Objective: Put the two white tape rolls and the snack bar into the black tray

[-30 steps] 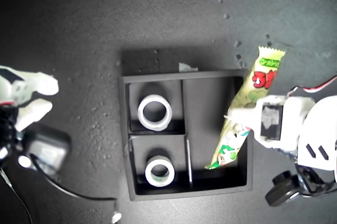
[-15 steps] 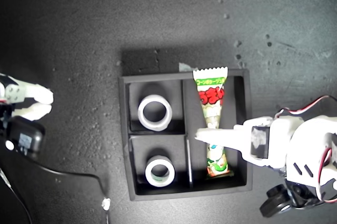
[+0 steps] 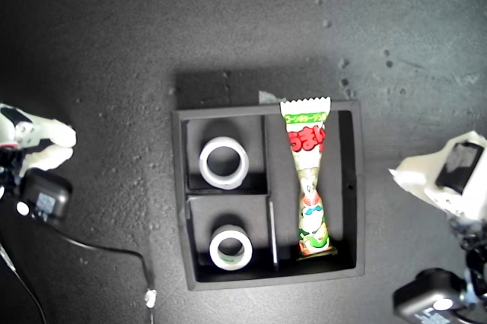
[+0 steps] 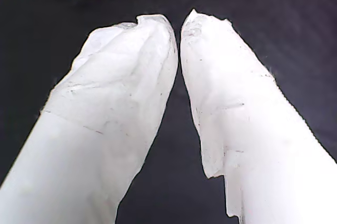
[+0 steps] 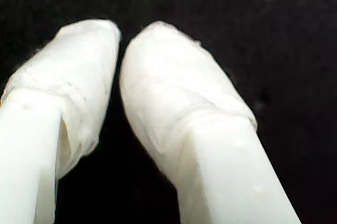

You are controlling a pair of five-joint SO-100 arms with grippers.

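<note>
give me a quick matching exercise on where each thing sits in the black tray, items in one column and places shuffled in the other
Items, in the black tray:
1. snack bar
2. tape roll with greenish core
3. plain white tape roll

Places, by the exterior view:
A. small compartment nearer the view's top
B. long compartment on the view's right
C. small compartment nearer the view's bottom

Pairs: 1-B, 2-C, 3-A
</note>
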